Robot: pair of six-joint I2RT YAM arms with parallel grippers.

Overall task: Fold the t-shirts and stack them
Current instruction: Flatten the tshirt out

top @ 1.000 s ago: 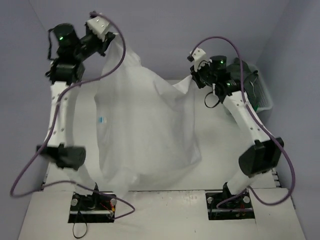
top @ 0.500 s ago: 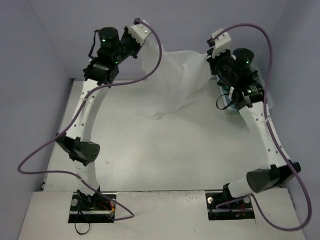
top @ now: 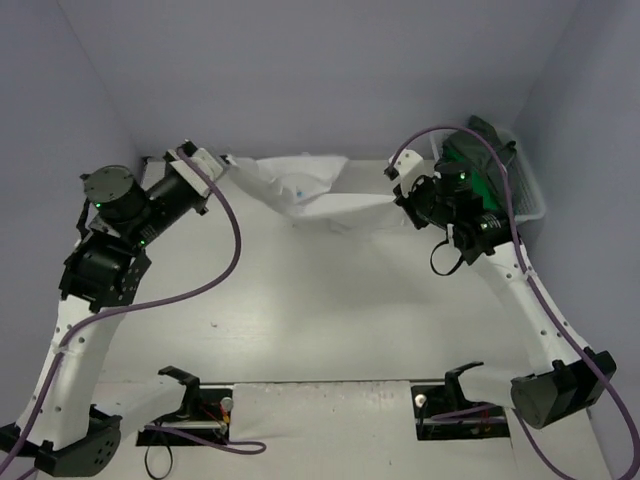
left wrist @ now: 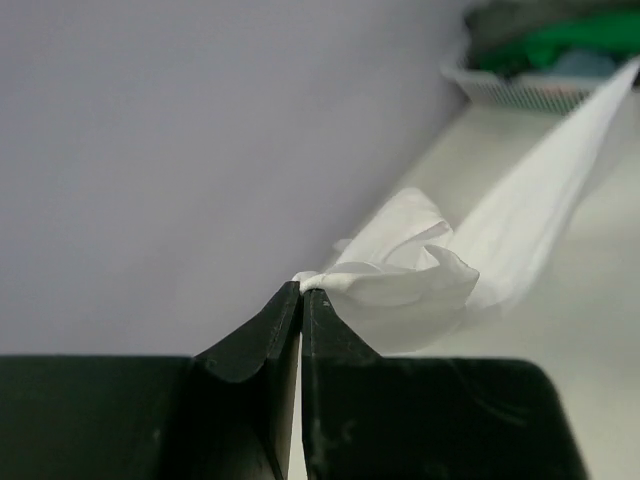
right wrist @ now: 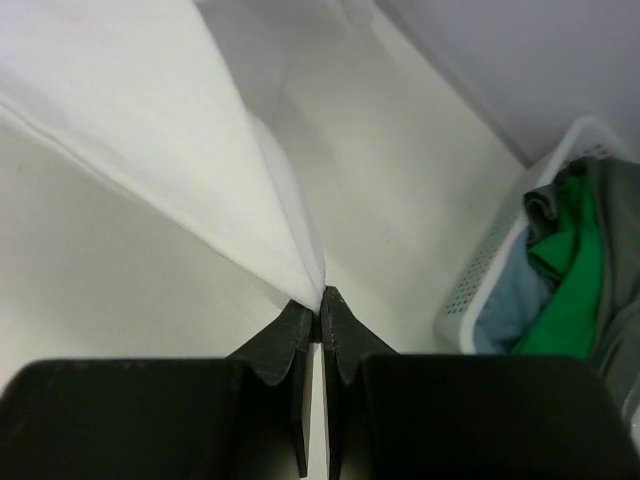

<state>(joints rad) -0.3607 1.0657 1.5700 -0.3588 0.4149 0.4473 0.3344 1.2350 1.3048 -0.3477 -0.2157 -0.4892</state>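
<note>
A white t-shirt [top: 322, 196] is stretched along the far side of the table between both grippers, bunched and partly resting on the surface. My left gripper [top: 224, 166] is shut on its left end; in the left wrist view the closed tips [left wrist: 301, 286] pinch a rolled edge of the white t-shirt [left wrist: 420, 270]. My right gripper [top: 397, 201] is shut on the right end, and the right wrist view has the tips [right wrist: 321, 293] clamping a taut corner of the white t-shirt [right wrist: 150, 120]. A bright green t-shirt [right wrist: 568, 292], a teal-blue one [right wrist: 508, 300] and a dark grey-green one [right wrist: 615, 250] lie in the basket.
The white mesh basket [top: 528, 192] stands at the far right corner, close behind the right wrist, its rim [right wrist: 478, 272] just right of the right fingers. The back wall runs right behind the shirt. Purple cables loop off both arms.
Both arms came down from holding the white t-shirt high and spread. The shirt now lies low along the far table edge, still gripped at both ends.
</note>
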